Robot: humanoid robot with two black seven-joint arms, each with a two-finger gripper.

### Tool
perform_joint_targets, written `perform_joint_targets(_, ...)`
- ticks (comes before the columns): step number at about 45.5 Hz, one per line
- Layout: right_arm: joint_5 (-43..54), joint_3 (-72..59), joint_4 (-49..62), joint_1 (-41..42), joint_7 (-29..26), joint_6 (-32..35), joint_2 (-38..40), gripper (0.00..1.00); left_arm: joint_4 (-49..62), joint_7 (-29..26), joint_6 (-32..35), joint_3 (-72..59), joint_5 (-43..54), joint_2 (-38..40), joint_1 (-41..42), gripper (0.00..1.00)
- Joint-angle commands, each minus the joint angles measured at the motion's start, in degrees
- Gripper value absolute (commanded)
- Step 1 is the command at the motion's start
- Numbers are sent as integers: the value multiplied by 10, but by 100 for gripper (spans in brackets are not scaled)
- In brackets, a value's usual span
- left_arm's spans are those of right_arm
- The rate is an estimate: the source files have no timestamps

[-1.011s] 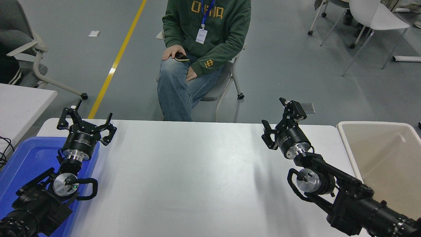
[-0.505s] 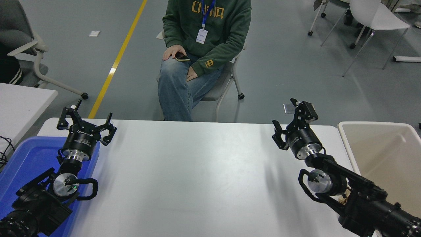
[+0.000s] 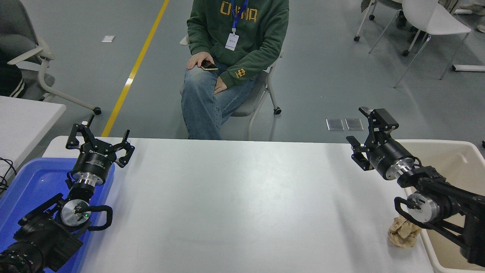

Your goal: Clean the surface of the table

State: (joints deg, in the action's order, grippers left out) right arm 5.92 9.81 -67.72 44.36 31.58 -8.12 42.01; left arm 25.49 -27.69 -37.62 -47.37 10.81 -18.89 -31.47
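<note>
We are swinging the right gripper [image 3: 366,137] rightwards, fingers spread w/ nothing held, uncovering crumpled paper [image 3: 404,232] on the table surface [image 3: 235,204] behind the fingers; left gripper [image 3: 99,141] is parked, fingers released.

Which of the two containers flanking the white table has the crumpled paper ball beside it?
The beige bin at the right end; the crumpled paper ball lies on the table surface by its wall. The blue tray sits at the left.
</note>
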Motion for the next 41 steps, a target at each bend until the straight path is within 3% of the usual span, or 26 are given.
perform_joint_targets(1, 35, -108, -24, 53, -4, -1, 106, 100, 0, 0, 0, 0, 0, 0, 0, 100)
perform_joint_targets(24, 101, -401, -26, 165, -28, 0, 202, 100, 0, 0, 0, 0, 0, 0, 0, 100)
perform_joint_targets(41, 129, -558, -26, 230, -134, 15, 202, 100, 0, 0, -1, 0, 0, 0, 0, 100)
